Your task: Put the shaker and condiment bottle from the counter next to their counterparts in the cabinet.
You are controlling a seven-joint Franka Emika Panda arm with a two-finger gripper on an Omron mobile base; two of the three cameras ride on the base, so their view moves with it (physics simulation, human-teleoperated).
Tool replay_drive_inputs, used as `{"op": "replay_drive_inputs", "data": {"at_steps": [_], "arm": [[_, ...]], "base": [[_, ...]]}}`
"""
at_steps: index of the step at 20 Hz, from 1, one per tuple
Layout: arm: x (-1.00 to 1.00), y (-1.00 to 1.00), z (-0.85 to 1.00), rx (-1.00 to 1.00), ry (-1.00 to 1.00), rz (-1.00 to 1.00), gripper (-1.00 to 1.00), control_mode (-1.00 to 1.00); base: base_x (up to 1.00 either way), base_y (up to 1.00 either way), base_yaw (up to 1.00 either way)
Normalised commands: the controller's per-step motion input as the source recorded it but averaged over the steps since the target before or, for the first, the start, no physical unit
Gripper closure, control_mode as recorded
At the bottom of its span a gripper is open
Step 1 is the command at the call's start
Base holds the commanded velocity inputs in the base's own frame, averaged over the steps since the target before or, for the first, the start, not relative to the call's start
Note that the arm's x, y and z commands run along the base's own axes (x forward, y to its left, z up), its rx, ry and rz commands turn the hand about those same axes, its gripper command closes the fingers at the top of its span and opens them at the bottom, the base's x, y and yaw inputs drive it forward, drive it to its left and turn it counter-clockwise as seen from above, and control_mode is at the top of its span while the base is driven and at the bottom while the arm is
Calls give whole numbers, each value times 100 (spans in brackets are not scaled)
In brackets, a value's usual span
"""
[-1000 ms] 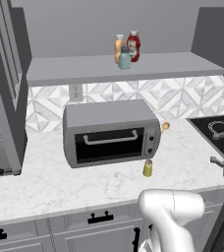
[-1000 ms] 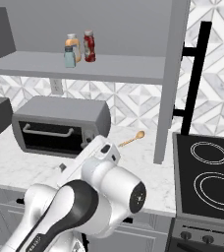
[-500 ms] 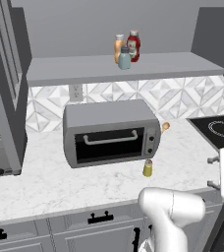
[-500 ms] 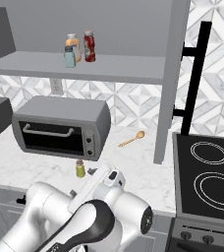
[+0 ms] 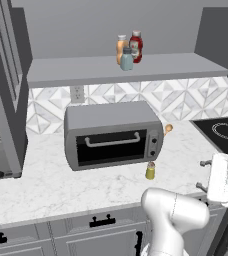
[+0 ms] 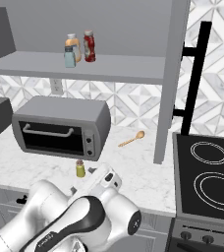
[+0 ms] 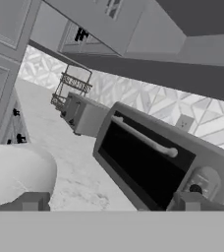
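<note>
Shelf: you face a wide grey cabinet (image 6: 109, 66) open at the front.
On the shelf: a red condiment bottle (image 6: 89, 46) stands just beside the orange counterparts (image 6: 73, 45) bottle and its pale teal shaker partner.
Counter: the white marble counter (image 6: 138, 167) carries a grey toaster oven (image 6: 61, 127).
Shaker: a small yellow shaker (image 6: 80, 169) stands upright just in front of the oven.
Spoon: a wooden spoon (image 6: 131, 139) lies near the backsplash.
Stove: a black cooktop (image 6: 207, 174) sits at your right.
</note>
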Motion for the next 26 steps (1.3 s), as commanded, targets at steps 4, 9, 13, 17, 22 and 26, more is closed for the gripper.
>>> {"op": "replay_drive_inputs", "data": {"at_steps": [4, 9, 13, 17, 22, 26], "arm": [[68, 0, -67, 0, 0, -9, -100, -100], [43, 11, -51, 0, 0, 0, -100, -100], [34, 11, -17, 0, 0, 2, -100, -100], [33, 0, 0, 0, 6, 11, -100, -100], [6, -5, 0, 0, 9, 17, -100, -100], [0, -18, 0, 0, 6, 18, -100, -100]], "base": [[0, 0, 0], [0, 0, 0], [0, 0, 0], [0, 0, 0], [0, 0, 0], [0, 0, 0]]}}
